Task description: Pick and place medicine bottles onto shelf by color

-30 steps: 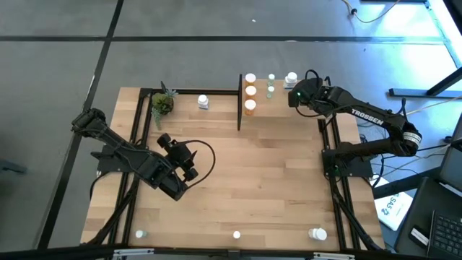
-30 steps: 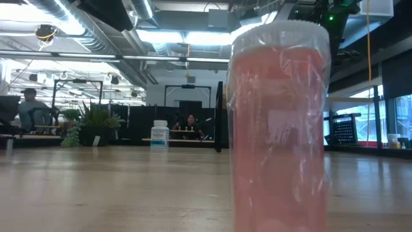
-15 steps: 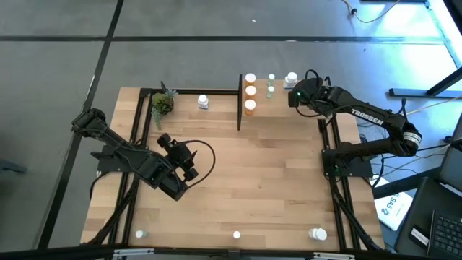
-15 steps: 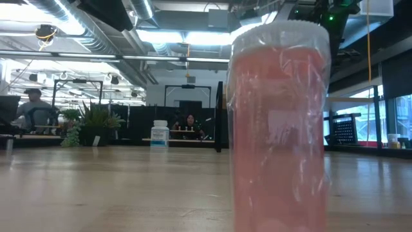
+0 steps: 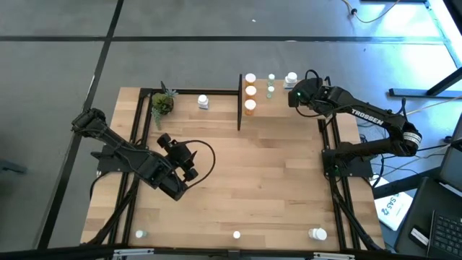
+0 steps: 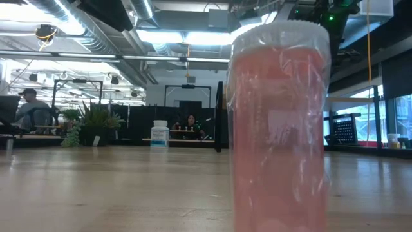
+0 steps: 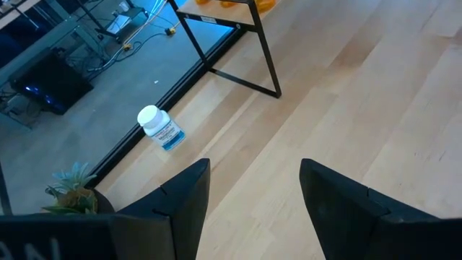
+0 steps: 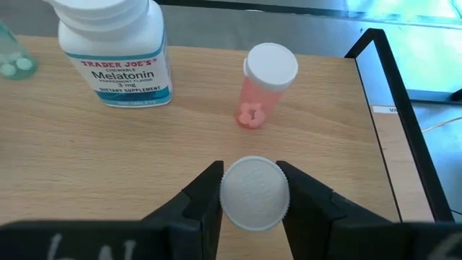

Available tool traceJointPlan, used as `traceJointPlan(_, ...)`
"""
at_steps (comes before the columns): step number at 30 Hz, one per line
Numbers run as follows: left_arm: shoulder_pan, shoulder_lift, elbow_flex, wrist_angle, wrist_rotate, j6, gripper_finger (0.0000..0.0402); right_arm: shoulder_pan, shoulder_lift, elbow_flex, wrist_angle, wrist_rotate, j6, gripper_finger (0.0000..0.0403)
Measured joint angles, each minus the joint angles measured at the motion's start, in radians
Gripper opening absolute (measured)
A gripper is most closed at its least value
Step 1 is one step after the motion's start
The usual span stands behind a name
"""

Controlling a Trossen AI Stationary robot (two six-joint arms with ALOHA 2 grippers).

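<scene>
No change over the last second: both arms are static in the high view, so nothing new has landed.

Right end effector [image 8: 253,193] sits over the shelf [image 8: 86,159] at the bench's far right corner, fingers closed onto a white-capped bottle [image 8: 253,192]; only the cap shows, so body colour can't be told. Just beyond it on the shelf board stand a pinkish-red bottle [image 8: 263,84] and a white melatonin bottle [image 8: 114,50].

My read: it's paused at placement, release not done. If the held bottle is pinkish-red, the spot matches.

Left end effector [image 7: 253,195] hovers over the bench's [image 5: 274,166] left-middle, fingers apart, holding nothing. A white bottle [image 7: 160,128] stands near the far edge by the plant [image 5: 162,102].

Already on the shelf: orange bottles [image 5: 250,90] in a column and green ones [image 5: 271,84] beside them.

Left to do: three bottles along the near edge [image 5: 237,235], one of them pinkish-red and right in front of the low camera [image 6: 280,122].
</scene>
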Motion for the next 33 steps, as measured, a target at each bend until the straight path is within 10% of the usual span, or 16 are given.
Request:
traceJointPlan(21,0.0,0.0,0.0,0.0,0.0,0.0,0.0208,0.0,0.0,0.0,0.0,-0.003,-0.024,0.0121)
traceJointPlan(33,0.0,0.0,0.0,0.0,0.0,0.0,0.0208,0.0,0.0,0.0,-0.003,-0.008,-0.025,0.0191)
